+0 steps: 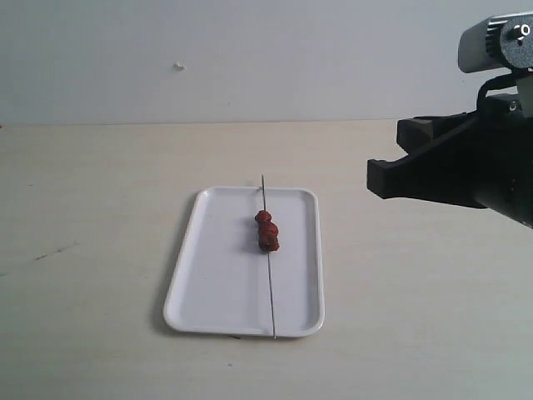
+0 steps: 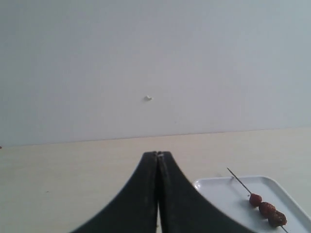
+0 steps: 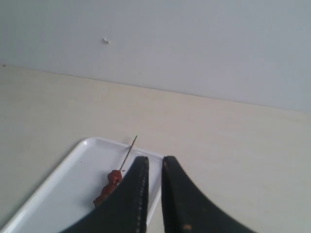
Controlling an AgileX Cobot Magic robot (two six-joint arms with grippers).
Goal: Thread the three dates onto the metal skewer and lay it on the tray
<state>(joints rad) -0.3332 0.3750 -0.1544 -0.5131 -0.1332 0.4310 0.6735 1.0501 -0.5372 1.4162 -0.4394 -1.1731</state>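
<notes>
While the left pincer (image 2: 158, 154) cannot be seen in the exterior view, its own wrist view shows its two black, curved fingers pressed together along their inner edges, so it is fully closed and holds nothing. The right pincer (image 3: 154, 160) has its black fingers (image 3: 131, 194) only a little apart, with a thin strip of pale surface visible between them; it is narrow and empty. The right arm (image 1: 491, 167), black with a grey camera housing on top, is raised at the right side of the exterior view, apart from the tray (image 1: 208, 283). The tray is white, smooth and flat, a rectangle with rounded corners and a low raised rim, and it lies on the pale, matte worktop (image 1: 83, 208) with its long side running away toward the plain light grey wall (image 1: 333, 58). The metal skewer (image 1: 271, 287), a very thin straight grey rod, lies on the tray to the right of its middle. Its long axis follows the long side of the tray, a little slanted; the far end goes over the far rim and points toward the wall, and the near end reaches the near rim. The three dates (image 1: 266, 231) are threaded on it, dark reddish-brown, wrinkled and roundish, touching each other in a short row over the far half of the tray.
</notes>
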